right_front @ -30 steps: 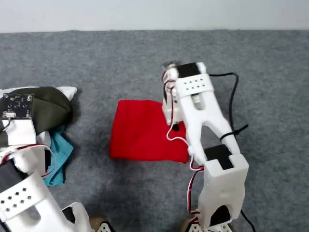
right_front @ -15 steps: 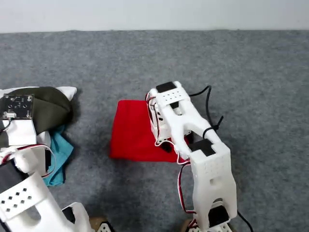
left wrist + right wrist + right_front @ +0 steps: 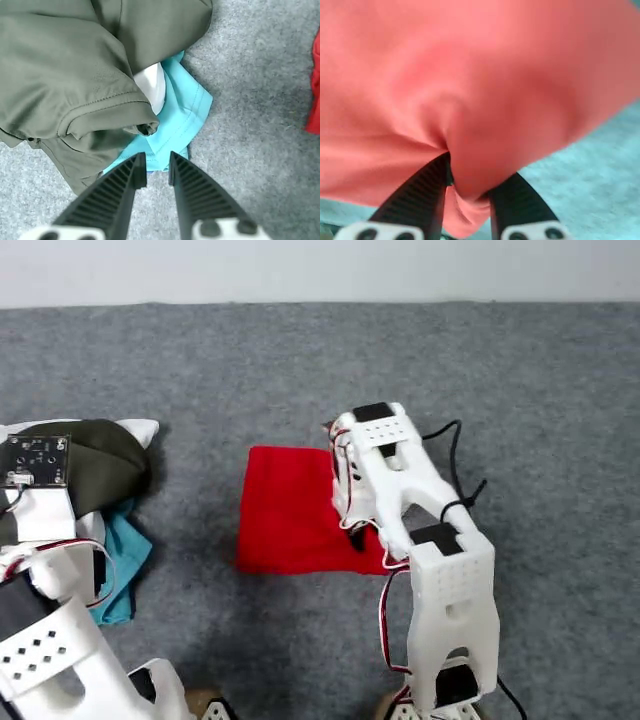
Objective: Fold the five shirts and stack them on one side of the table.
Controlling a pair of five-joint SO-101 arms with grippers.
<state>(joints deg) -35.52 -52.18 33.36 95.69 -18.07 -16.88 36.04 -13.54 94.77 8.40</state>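
High view: the red shirt [image 3: 290,510] lies mid-counter [image 3: 500,370]; an olive shirt [image 3: 100,460] tops a pile of 3 at the left edge.
Left wrist view: the left claw [image 3: 154,167] is slightly spread above the teal shirt [image 3: 175,125].
Right wrist view: the right claw [image 3: 469,172] is pinching a red fold.

Robot test bench, grey carpet-like table cover [image 3: 560,390], bare white wall [image 3: 300,270] behind, exposed servo wiring [image 3: 382,612]

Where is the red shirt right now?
In the high view, the red shirt lies mid-table, right of the shirt pile; its right edge is under the right gripper, whose jaws pinch a fold of it.
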